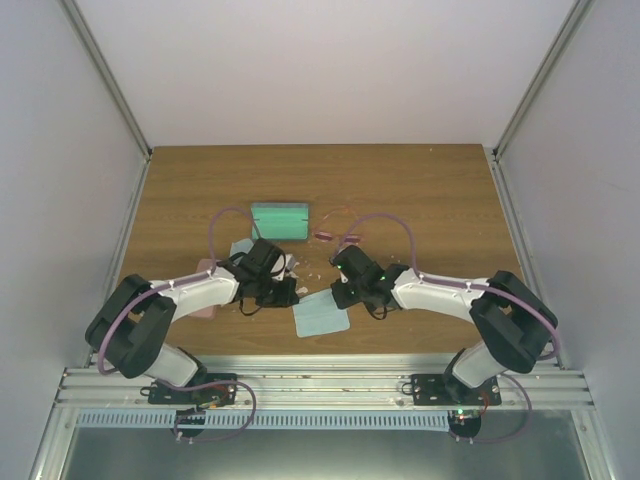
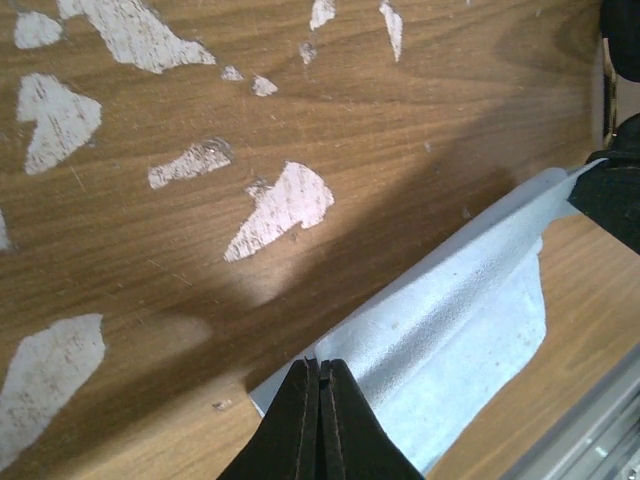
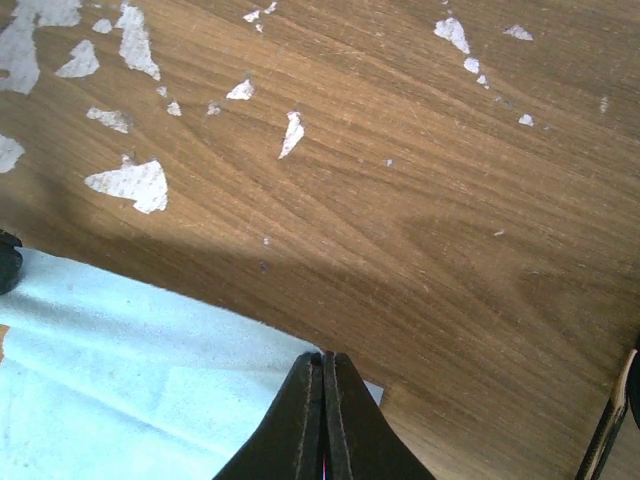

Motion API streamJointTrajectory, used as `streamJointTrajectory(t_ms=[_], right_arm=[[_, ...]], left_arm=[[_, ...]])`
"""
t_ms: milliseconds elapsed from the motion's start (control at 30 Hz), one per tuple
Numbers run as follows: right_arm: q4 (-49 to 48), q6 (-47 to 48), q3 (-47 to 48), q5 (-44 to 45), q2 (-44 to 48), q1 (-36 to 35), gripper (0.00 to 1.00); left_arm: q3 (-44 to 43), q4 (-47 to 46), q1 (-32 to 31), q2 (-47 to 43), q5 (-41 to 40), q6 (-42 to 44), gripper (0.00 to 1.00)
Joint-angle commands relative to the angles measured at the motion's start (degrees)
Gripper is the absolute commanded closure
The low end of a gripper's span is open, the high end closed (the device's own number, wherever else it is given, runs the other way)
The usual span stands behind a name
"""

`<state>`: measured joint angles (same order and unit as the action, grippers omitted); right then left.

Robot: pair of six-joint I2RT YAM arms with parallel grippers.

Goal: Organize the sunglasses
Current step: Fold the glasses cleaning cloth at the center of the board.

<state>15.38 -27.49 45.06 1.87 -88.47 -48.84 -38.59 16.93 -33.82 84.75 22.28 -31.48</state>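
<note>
Two shut tools meet at one light blue cloth (image 1: 320, 315) in the top view, the left tool (image 1: 288, 292) and the right tool (image 1: 343, 292) at its far corners. The pink sunglasses (image 1: 335, 236) lie apart on the worktop (image 1: 440, 200), beyond the right tool and just beside the green case (image 1: 278, 218) — a careless sweep of that arm could knock them. The dark pair I cannot pick out. From the left wrist, the left tool (image 2: 320, 372) has its jaws pressed together at the cloth's corner and the fabric stands ridged; whether any is pinched I cannot tell, and a thin nip would likely slip. From the right wrist, the right tool (image 3: 322, 362) is likewise closed at the cloth's edge — uneven pulling could bunch it.
</note>
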Motion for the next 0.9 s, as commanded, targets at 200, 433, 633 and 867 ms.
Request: streamJointTrajectory(t_ms=[200,433,633,867], right_arm=[[2.5,2.0,-0.8,-3.7,2.9,0.3,1.0],[6.6,1.8,-0.3,-5.4,1.7,0.3,1.0],[6.8,1.8,-0.7,-6.2,0.9,0.3,0.99],[8.3,2.2,0.0,-6.4,-0.4,0.3,0.99]], left_arm=[[2.3,-1.7,-1.4,-3.3,3.8,-1.7,1.0],[3.6,-1.6,-2.0,-3.1,3.2,-2.8,1.0],[4.0,-2.1,-2.3,-2.6,3.1,-3.6,1.0],[4.1,-2.6,-3.2,-1.1,4.3,-3.2,1.0]])
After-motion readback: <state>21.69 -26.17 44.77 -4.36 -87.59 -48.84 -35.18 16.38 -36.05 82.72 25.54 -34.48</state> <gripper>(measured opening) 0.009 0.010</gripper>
